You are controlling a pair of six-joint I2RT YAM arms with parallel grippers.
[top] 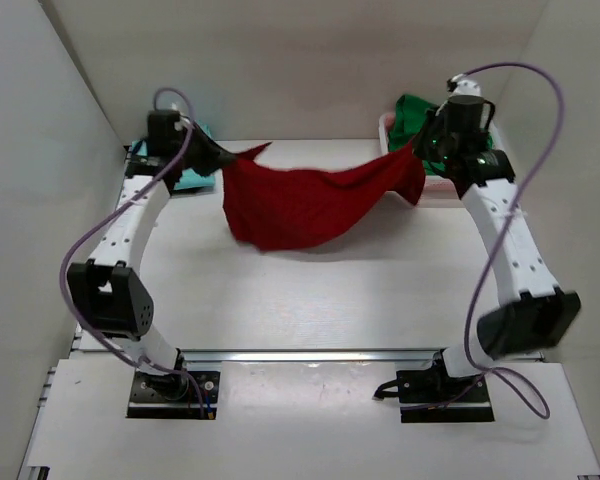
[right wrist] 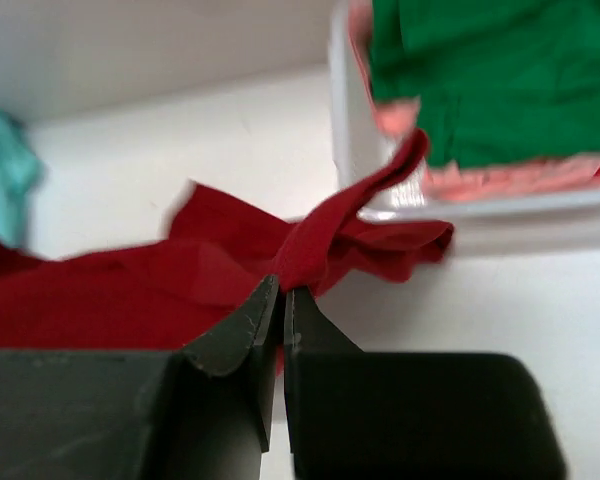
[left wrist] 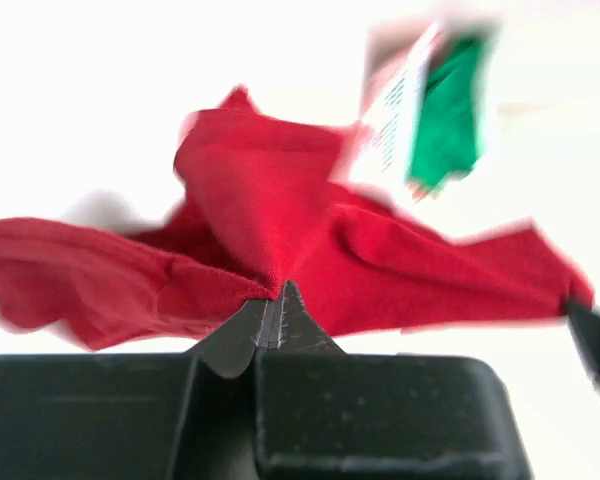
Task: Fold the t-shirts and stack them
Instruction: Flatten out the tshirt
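The dark red t-shirt (top: pixel 300 205) hangs stretched between both arms above the back of the table, sagging in the middle. My left gripper (top: pixel 228 158) is shut on its left corner; in the left wrist view the jaws (left wrist: pixel 278 287) pinch red cloth (left wrist: pixel 280 220). My right gripper (top: pixel 412 150) is shut on the shirt's right corner, and the right wrist view shows the tips (right wrist: pixel 283 288) clamped on a red fold (right wrist: pixel 320 245). A light teal t-shirt (top: pixel 187 175) lies behind the left arm. The bright green t-shirt (top: pixel 412 115) sits in the basket.
A white lattice basket (top: pixel 435 190) stands at the back right, holding the green shirt and pink cloth (right wrist: pixel 520 178). White walls close in the table at the back and on both sides. Purple cables loop off both arms.
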